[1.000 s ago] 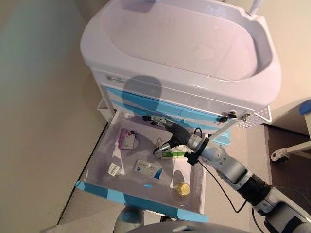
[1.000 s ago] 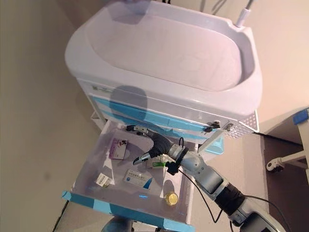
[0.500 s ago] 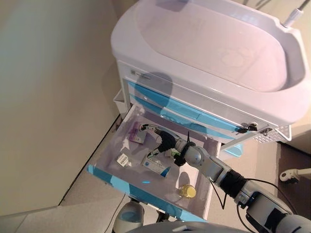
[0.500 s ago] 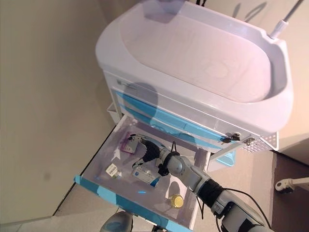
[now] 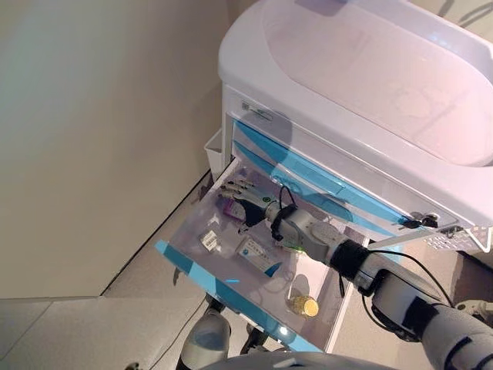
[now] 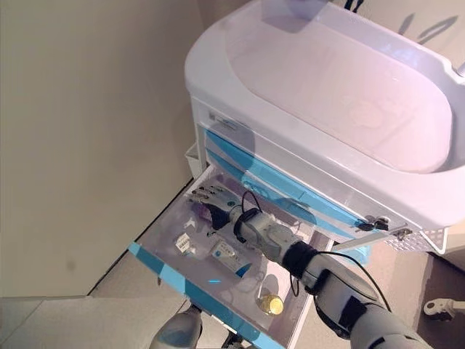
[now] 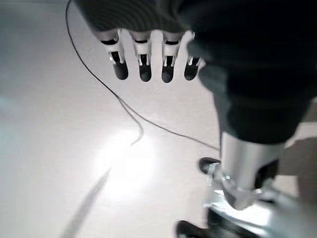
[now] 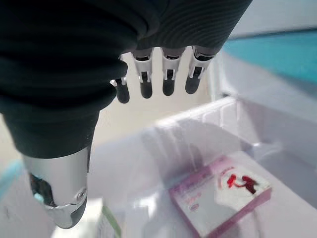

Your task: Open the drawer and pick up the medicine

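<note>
The cart's bottom drawer (image 5: 194, 267) stands pulled out, with blue tape along its front edge. In it lie a pink medicine box (image 5: 226, 206) at the back left, a small white box (image 5: 209, 240), a blue and white box (image 5: 259, 257) and a yellow-capped bottle (image 5: 306, 307). My right hand (image 5: 251, 202) hovers over the back left corner, right above the pink medicine box (image 8: 222, 194). Its fingers (image 8: 168, 79) are straight and hold nothing. My left hand (image 7: 148, 59) shows only in its wrist view, open above the floor.
The white cart has a deep tray top (image 5: 370, 69) and closed blue-taped drawers (image 5: 308, 166) above the open one. A small white basket (image 5: 214, 146) hangs on its left side and a wire basket (image 5: 471, 237) on its right. A beige wall runs along the left.
The camera has swung, shifting the whole picture. My right hand has moved from the drawer's middle to its back left corner, over the pink box, fingers still straight.
</note>
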